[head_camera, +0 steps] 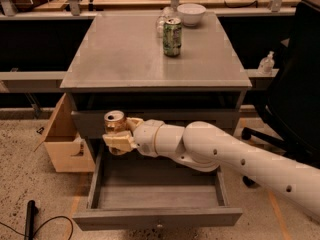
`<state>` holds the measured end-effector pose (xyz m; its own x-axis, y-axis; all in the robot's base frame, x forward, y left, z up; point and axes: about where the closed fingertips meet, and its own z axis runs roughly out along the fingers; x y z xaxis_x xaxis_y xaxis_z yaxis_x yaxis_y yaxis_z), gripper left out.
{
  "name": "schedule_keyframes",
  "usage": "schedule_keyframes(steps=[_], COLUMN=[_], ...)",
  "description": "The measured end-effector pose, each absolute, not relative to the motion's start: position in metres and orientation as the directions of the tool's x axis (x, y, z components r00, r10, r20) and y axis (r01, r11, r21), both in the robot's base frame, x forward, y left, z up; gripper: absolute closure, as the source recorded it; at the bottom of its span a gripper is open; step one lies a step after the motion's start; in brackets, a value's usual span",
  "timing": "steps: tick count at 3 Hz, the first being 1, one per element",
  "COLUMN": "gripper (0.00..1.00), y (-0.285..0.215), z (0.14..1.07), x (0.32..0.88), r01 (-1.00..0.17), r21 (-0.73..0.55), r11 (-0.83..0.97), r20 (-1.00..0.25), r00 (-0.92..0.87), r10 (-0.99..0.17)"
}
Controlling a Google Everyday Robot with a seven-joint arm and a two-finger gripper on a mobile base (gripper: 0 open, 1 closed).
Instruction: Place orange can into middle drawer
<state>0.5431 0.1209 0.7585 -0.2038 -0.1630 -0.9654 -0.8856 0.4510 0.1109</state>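
My gripper (pixel 119 138) holds the orange can (pixel 114 120) over the back left corner of the pulled-out middle drawer (pixel 155 217), below the cabinet top (pixel 120 59). On that top I see another can (pixel 172 37) standing just before a bowl (pixel 191 14).

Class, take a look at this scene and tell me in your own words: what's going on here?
A robot arm reaches in from the right, and its gripper has its fingers closed on the orange can. It holds the can upright above the left rear corner of the open middle drawer, not yet set down inside. On the cabinet top stand a green-and-white can and a white bowl.
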Motion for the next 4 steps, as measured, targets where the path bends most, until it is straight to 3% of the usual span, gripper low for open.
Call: schedule_keyframes(steps=[2,4], gripper=[1.0,1.0], y=[0.133,0.124], z=[0.691,0.606], x=[0.542,0.548], r01=[-0.93,-0.936], r21=[0.017,-0.024], r11=[0.366,0.35], r20=[-0.985,-0.962], r00=[-0.079,-0.073], r10=[-0.153,-0.263])
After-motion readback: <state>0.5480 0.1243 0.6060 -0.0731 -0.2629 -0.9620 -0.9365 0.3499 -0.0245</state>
